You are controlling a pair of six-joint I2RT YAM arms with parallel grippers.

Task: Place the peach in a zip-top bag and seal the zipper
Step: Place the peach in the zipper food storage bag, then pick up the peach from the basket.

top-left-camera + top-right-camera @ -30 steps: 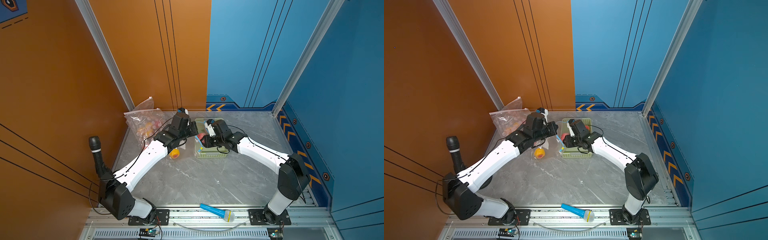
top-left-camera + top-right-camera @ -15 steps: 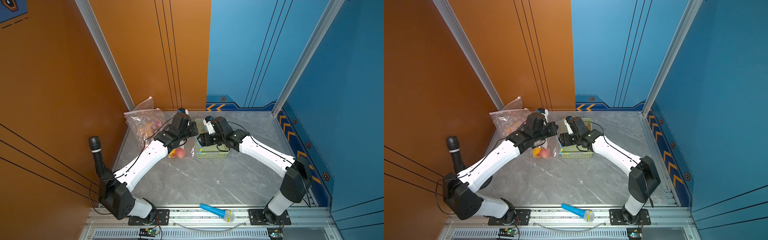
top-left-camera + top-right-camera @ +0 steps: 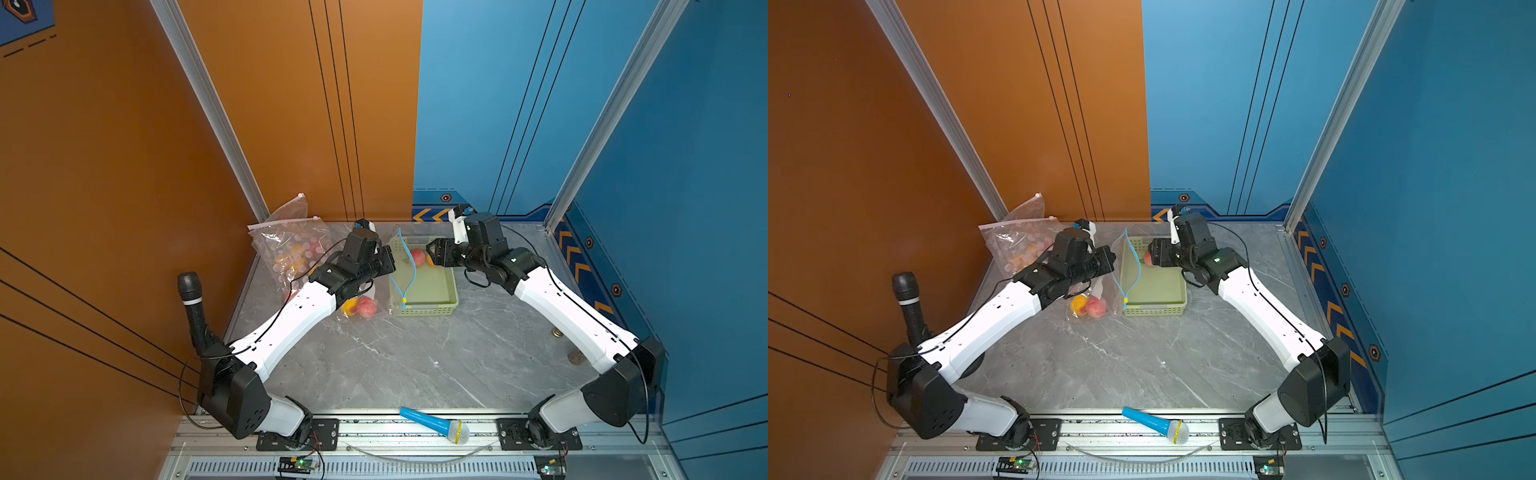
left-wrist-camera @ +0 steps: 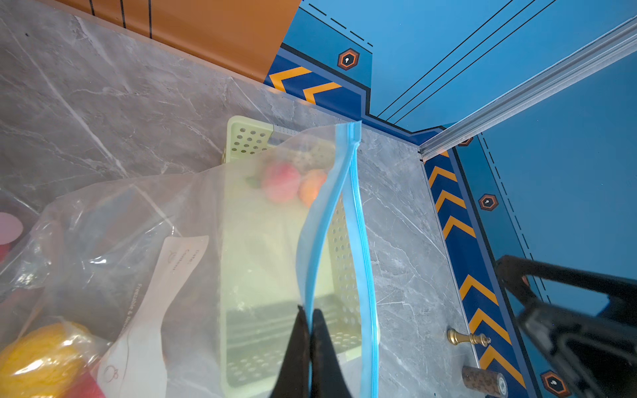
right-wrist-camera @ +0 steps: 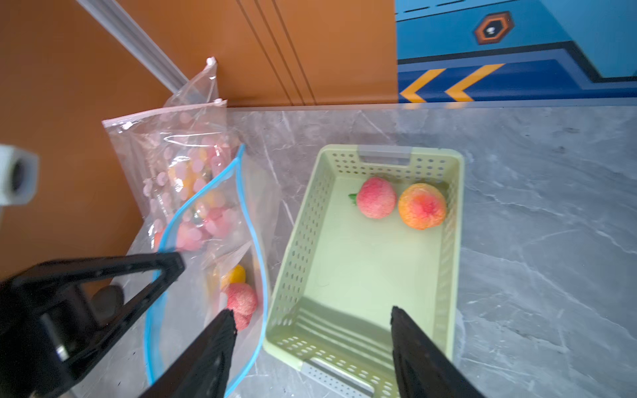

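The clear zip-top bag [image 3: 384, 291] with a blue zipper rim [image 4: 319, 237] stands beside the green basket, its mouth gaping. My left gripper [image 4: 310, 314] is shut on one side of that rim and holds it up. Inside, at the bottom, a pink peach [image 3: 367, 306] [image 5: 241, 298] lies next to a yellow fruit [image 3: 350, 306]. My right gripper [image 5: 312, 312] is open and holds nothing. It hangs over the basket's far end in both top views [image 3: 431, 250] [image 3: 1152, 254]. Two more peaches [image 5: 375, 198] [image 5: 422, 206] lie in the basket.
The green perforated basket [image 3: 428, 309] [image 5: 300, 234] sits mid-table at the back. A second clear bag of fruit [image 3: 291, 249] leans in the back left corner. A black microphone [image 3: 189, 291] stands left, a blue one [image 3: 432, 424] lies on the front rail. A brass chess piece [image 4: 467, 339] and a cork [image 4: 482, 379] lie right.
My right gripper opened at the bag's mouth and let the pink peach drop in beside the yellow fruit. It then drew back over the basket. The left gripper kept its hold.
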